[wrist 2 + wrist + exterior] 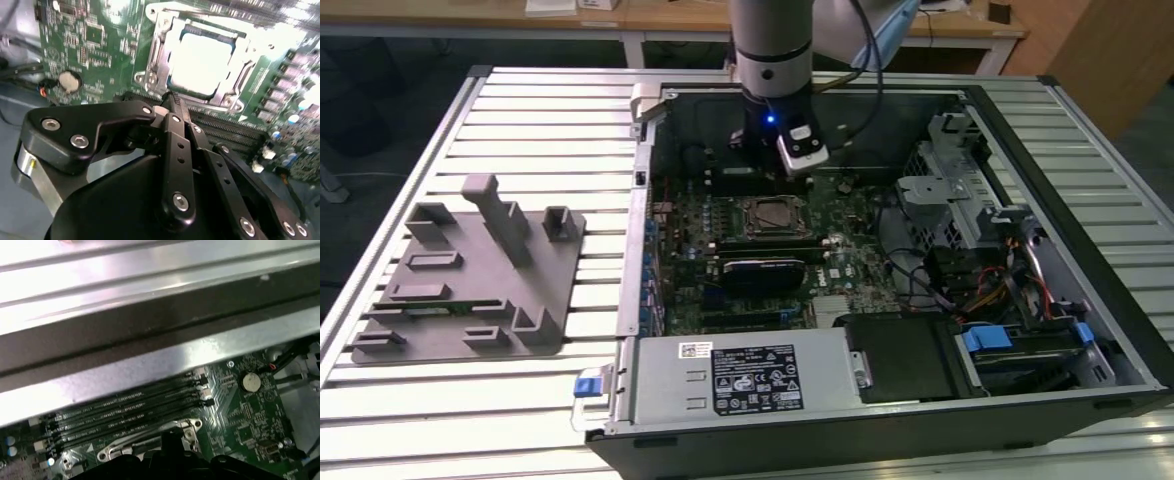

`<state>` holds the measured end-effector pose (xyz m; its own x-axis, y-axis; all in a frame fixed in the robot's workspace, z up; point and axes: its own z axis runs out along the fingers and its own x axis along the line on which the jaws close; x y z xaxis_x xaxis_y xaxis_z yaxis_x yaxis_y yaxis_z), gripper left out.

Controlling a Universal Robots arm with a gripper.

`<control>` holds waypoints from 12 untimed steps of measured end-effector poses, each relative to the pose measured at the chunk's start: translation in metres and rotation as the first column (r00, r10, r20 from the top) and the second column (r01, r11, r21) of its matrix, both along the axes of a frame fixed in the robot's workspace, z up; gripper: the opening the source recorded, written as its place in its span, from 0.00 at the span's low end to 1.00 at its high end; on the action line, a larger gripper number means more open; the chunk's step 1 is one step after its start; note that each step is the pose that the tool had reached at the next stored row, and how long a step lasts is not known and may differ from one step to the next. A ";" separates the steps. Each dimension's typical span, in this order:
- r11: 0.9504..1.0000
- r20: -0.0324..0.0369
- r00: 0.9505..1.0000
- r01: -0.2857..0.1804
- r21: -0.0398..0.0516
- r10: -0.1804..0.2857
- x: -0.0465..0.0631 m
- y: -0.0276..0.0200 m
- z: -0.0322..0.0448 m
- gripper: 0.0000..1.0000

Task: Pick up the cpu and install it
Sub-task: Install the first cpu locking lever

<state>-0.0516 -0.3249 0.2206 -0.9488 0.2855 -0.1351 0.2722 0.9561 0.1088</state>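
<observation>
The cpu (202,62) lies flat inside the motherboard socket frame (150,55), its silvery top plate glaring in the second wrist view. From the exterior view it is a small grey square (771,214) in the middle of the board. My gripper (171,100) hovers just off the socket's edge, above the memory slots, with its black fingers closed together and nothing between them. In the first wrist view the gripper tip (172,436) sits by a corner of the socket frame (187,426). The arm (774,60) comes down over the back of the open case.
The open computer case (1067,160) has tall walls around the board. Memory slots (125,412), a coin battery (69,80), a power supply (734,375) and cable bundles (974,290) crowd the inside. A grey fixture tray (467,280) with upright posts stands on the slatted table at the exterior view's left.
</observation>
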 end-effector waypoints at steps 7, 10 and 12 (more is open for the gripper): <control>0.995 -0.019 1.000 0.004 -0.102 -0.006 0.004 0.0000 0.0003 0.11; 0.994 -0.033 0.999 0.003 -0.110 -0.007 0.006 0.0000 0.0002 0.11; 0.994 -0.034 0.999 0.003 -0.111 -0.007 0.006 0.0000 0.0003 0.11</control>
